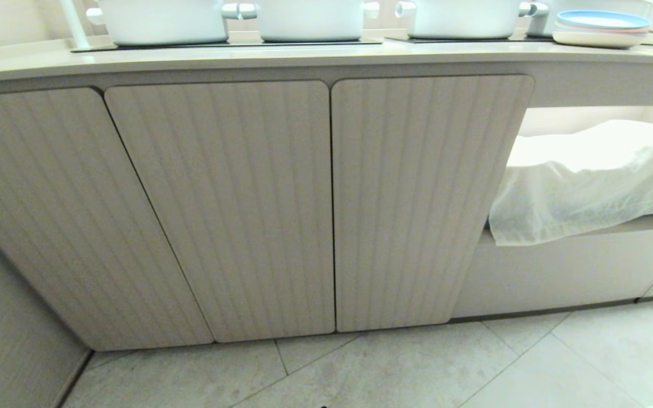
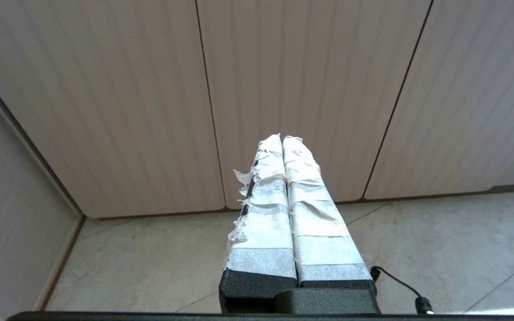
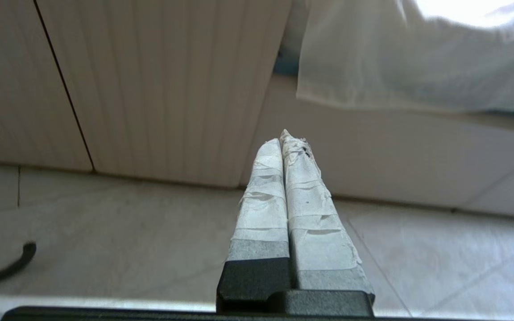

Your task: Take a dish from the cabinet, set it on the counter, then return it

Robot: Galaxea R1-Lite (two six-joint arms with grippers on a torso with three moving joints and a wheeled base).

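Presently both tape-wrapped claws, left claw (image 2: 282,139) and right claw (image 3: 283,138), are clenched empty before the closed beige fluted cabinet (image 1: 281,209); the white bowl isn't visible anywhere.

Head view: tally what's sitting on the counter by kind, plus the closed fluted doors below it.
White pots: 4
Stacked plates: 1 stack
Closed fluted cabinet doors: 3
Total: 8
No small white bowl shows on the counter.
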